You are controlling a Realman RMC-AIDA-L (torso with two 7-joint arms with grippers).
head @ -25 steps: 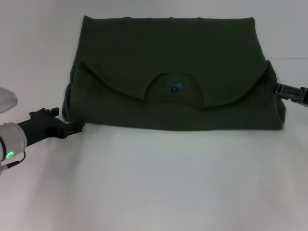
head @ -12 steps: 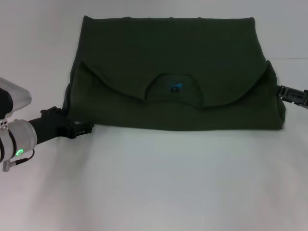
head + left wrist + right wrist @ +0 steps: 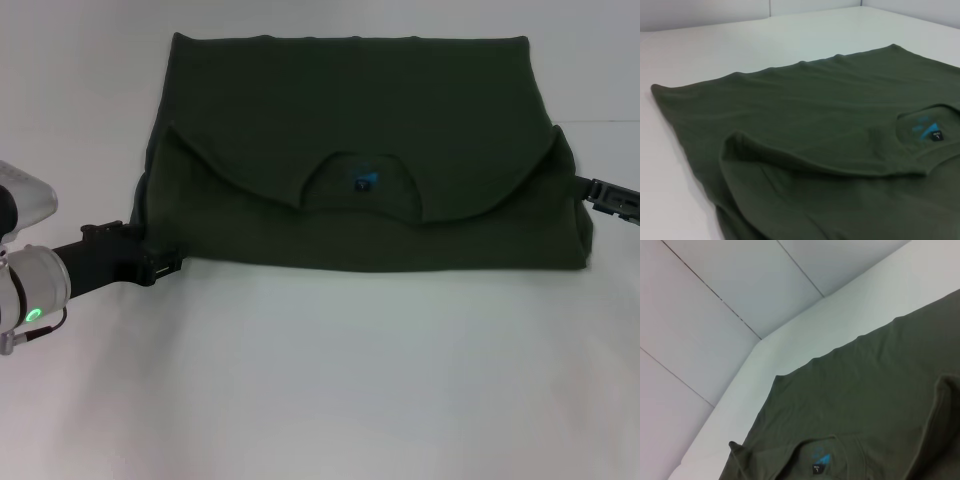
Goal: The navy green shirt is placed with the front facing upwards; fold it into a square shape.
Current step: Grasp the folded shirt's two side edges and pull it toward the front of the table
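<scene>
The navy green shirt [image 3: 350, 110] lies flat on the white table as a wide rectangle. Its sleeves and shoulders are folded in over the body. The collar [image 3: 362, 185] with its small blue print faces up in the middle. My left gripper [image 3: 168, 267] lies low on the table at the shirt's near left corner, its tip right at the cloth edge. My right gripper [image 3: 590, 188] sits against the shirt's right edge, mostly outside the head view. The left wrist view looks across the shirt [image 3: 815, 115] to the collar tag [image 3: 936, 135]. In the right wrist view the shirt [image 3: 865, 405] fills the lower part.
The white table [image 3: 330, 380] stretches wide and bare in front of the shirt. White wall panels [image 3: 715, 305] rise behind the table's far edge.
My left gripper slid right toward the shirt's near left corner, then drew back slightly to the left. My right gripper shifted a little to the right. The shirt has not moved.
</scene>
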